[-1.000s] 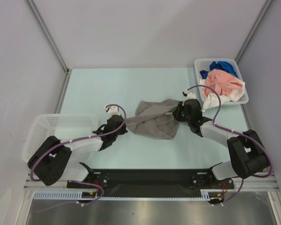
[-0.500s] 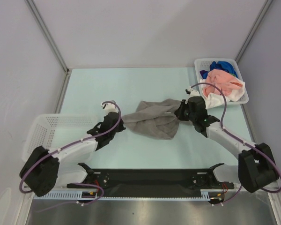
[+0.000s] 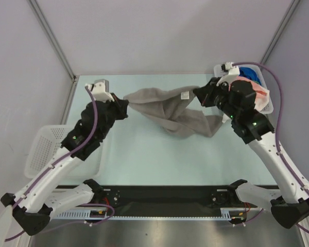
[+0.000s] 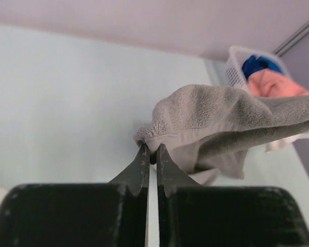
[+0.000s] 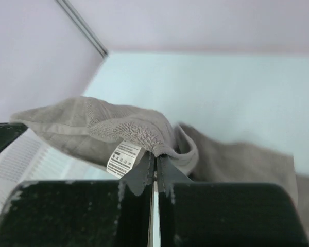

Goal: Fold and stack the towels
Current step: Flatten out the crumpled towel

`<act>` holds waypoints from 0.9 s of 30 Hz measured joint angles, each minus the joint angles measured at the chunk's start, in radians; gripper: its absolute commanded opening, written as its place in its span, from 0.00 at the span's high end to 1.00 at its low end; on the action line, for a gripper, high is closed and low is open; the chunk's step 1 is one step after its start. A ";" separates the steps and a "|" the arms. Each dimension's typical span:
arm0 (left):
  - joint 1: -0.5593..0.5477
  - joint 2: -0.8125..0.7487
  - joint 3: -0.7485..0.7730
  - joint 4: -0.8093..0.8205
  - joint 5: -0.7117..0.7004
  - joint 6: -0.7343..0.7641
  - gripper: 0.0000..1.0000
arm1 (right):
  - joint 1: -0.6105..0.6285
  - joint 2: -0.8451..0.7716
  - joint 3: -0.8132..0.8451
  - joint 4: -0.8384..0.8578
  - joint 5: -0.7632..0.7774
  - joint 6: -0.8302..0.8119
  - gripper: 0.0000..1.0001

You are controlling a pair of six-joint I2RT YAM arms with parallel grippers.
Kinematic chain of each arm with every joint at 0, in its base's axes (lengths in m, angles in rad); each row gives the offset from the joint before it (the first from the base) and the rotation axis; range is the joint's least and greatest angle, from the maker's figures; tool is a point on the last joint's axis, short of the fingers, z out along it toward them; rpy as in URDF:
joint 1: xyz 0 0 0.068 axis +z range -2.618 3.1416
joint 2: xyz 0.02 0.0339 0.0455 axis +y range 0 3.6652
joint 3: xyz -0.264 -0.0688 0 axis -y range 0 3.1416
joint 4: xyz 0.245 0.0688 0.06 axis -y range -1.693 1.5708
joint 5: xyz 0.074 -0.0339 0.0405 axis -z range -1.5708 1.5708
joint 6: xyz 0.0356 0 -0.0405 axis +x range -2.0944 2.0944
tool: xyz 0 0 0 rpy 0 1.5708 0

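Note:
A grey towel (image 3: 170, 110) hangs stretched between both arms above the table's far half, its middle sagging toward the table. My left gripper (image 3: 124, 101) is shut on its left corner (image 4: 150, 137). My right gripper (image 3: 198, 93) is shut on the other corner (image 5: 159, 140), beside a white care tag (image 5: 121, 158). The remaining towels, pink (image 3: 257, 92) and blue (image 3: 249, 73), lie heaped in a white basket (image 3: 270, 105) at the far right, partly hidden behind my right arm.
A second white lattice basket (image 3: 37, 154) sits at the near left, under my left arm. Grey walls enclose the pale green table (image 3: 144, 154) at the back and both sides. A black rail runs along the near edge.
Both grippers closed on the grey towel's ends and lifted them up and away from me, spreading apart. The towel went from a crumpled heap on the table to hanging stretched between them.

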 measured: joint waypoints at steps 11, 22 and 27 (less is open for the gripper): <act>-0.043 0.171 0.718 -0.224 0.054 0.186 1.00 | 0.148 0.117 0.655 -0.095 0.044 -0.143 1.00; -0.119 0.380 1.294 -0.335 0.129 0.337 1.00 | 0.314 0.243 1.032 -0.134 0.146 -0.314 1.00; -0.141 0.329 1.275 -0.315 0.161 0.373 1.00 | 0.339 0.215 1.033 -0.133 0.149 -0.343 1.00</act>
